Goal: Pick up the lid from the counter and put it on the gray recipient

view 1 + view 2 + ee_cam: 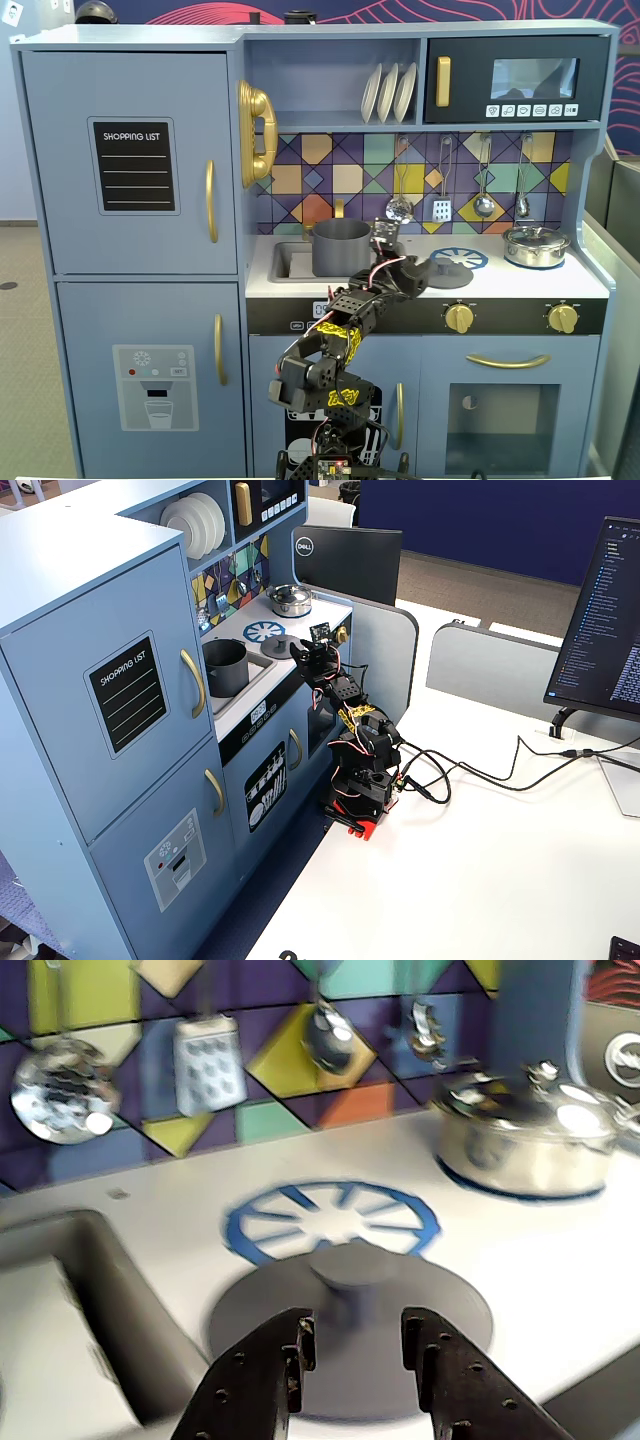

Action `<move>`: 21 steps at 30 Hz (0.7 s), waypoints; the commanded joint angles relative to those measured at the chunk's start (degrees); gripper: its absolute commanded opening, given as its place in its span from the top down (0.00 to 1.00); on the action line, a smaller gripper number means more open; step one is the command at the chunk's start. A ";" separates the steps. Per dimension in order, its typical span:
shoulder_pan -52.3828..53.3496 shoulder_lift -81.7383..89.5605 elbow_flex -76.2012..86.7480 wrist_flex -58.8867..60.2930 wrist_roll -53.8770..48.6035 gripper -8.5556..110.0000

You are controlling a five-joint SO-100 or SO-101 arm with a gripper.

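Observation:
The lid (400,1305) is a flat matte dark-gray disc with a central knob (350,1263). It lies on the white counter just in front of the blue-and-white burner print (335,1220). It also shows in both fixed views (455,270) (281,645). My gripper (355,1345) is open low over the lid's near half, one finger on each side of the knob's stem and just short of it, not touching it. The gray recipient (340,247) is a dark-gray pot standing in the sink, left of the lid in a fixed view, and it shows in the other (225,667).
A shiny silver lidded pot (525,1135) stands on the far burner, right of the lid. The sink (90,1290) opens close to the lid's left edge. Utensils (440,205) hang on the tiled back wall above the counter. Knobs (459,317) line the counter front.

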 commanded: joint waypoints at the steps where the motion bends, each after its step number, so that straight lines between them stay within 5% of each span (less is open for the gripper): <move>1: 2.46 -2.46 -1.93 -2.02 0.79 0.93; 4: 3.34 -4.13 -2.72 -1.85 1.85 0.92; 12: 3.52 -8.88 -6.06 -1.93 7.47 0.62; 21: 2.90 -18.98 -10.46 -10.63 4.22 0.62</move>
